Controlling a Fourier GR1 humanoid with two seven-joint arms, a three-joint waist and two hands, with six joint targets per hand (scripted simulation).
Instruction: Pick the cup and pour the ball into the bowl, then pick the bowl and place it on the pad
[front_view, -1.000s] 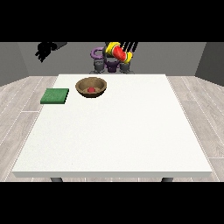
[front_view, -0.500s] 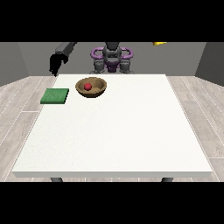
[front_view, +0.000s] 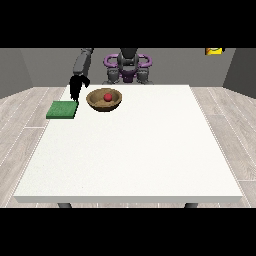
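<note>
Front view, which is all there is: the ball (front_view: 107, 96) is already sitting in the bowl (front_view: 104, 99), so I'd say the pour is done and what's left is getting the bowl onto the pad (front_view: 62, 110). The bowl sits on the table (front_view: 135, 150) just beside the pad, to its right as we see it. The hand at the view's left (front_view: 76, 89) hangs above the gap between pad and bowl, fingers pointing down. Honestly can't tell if they're open or curled, too small. It isn't holding anything that I can see.

What could go wrong: the hand is closer to the pad side than to the bowl's middle, so if it drops straight down it might clip the near rim and shove or tip the bowl, and the ball could roll out. A one-sided rim grab could also tilt it on the lift.

Versus half a second ago: the hand was up high and further out; it's now come down and in toward the bowl. Bowl and pad haven't budged, but the ball has rolled a little to the right inside the bowl. A bit of yellow (front_view: 214, 50) still pokes in at top right, probably the cup, though I can't see a hand there.
</note>
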